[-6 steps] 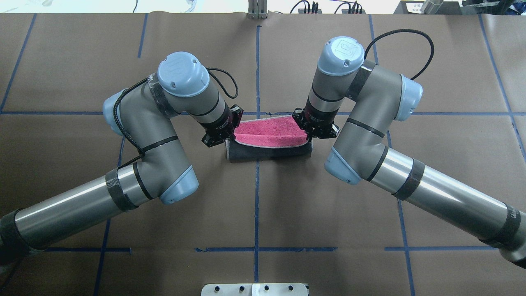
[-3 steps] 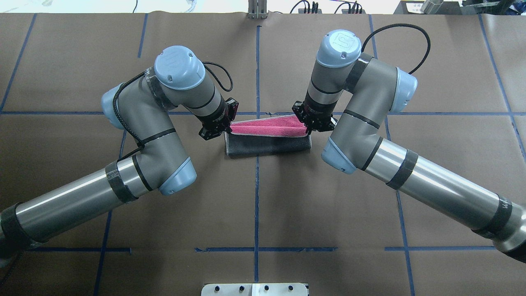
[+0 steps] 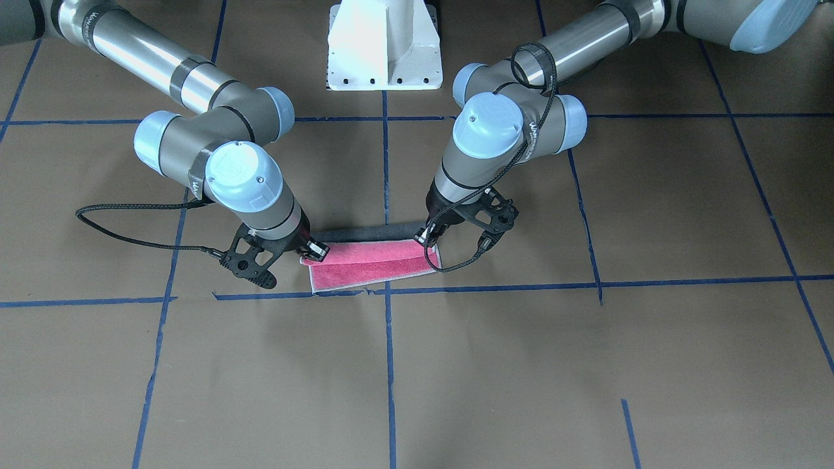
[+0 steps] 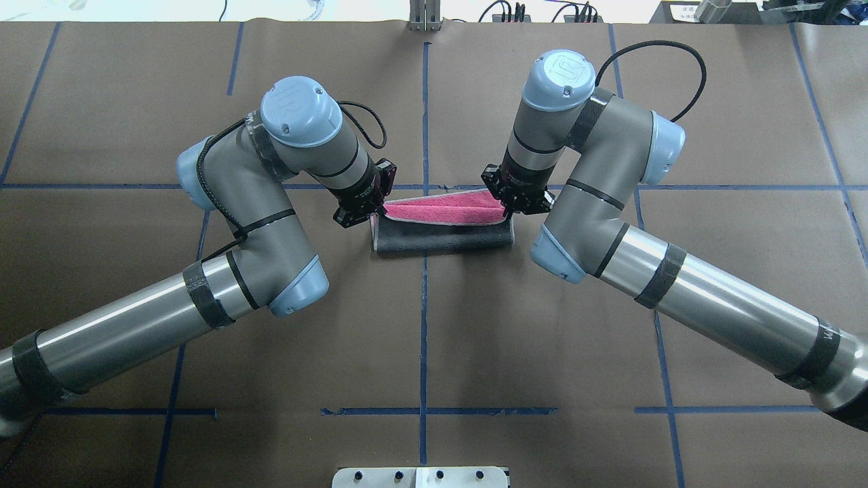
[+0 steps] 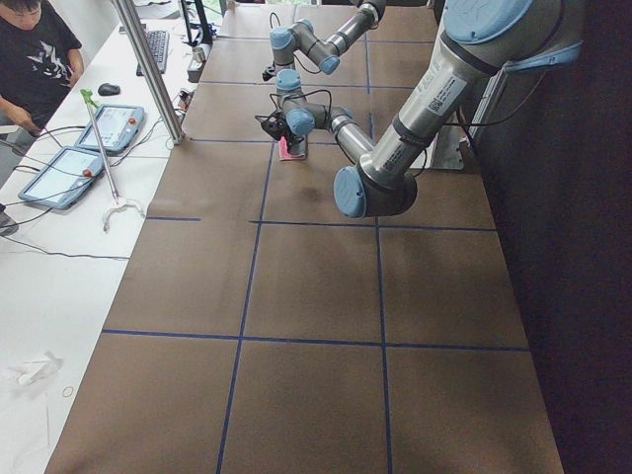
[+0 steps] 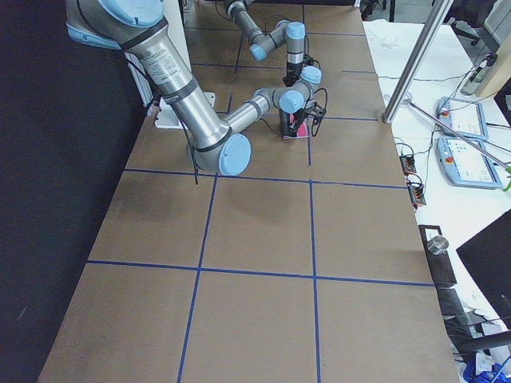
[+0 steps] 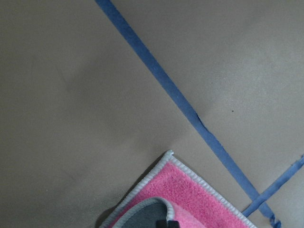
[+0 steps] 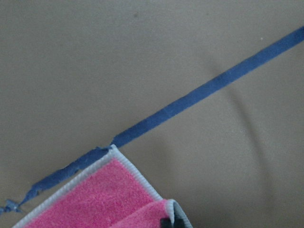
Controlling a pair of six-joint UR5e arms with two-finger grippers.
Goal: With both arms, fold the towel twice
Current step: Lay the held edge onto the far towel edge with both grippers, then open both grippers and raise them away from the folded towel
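My left gripper (image 4: 375, 215) and right gripper (image 4: 506, 211) each pinch a corner of the towel (image 4: 441, 238) on the table (image 4: 434, 352), its first fold nearly closed but not laid flat, the second yet to do.

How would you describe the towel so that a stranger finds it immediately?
On the brown table marked with blue tape, look between the left arm and the right arm. Their jaws hold the towel by its ends. It is the only cloth: pink inside, dark grey outside.

table (image 4: 542, 352): brown paper | blue tape grid (image 4: 424, 339) | operator (image 5: 35, 54) seated beside | tablets (image 5: 59, 178) | keyboard (image 5: 158, 49)
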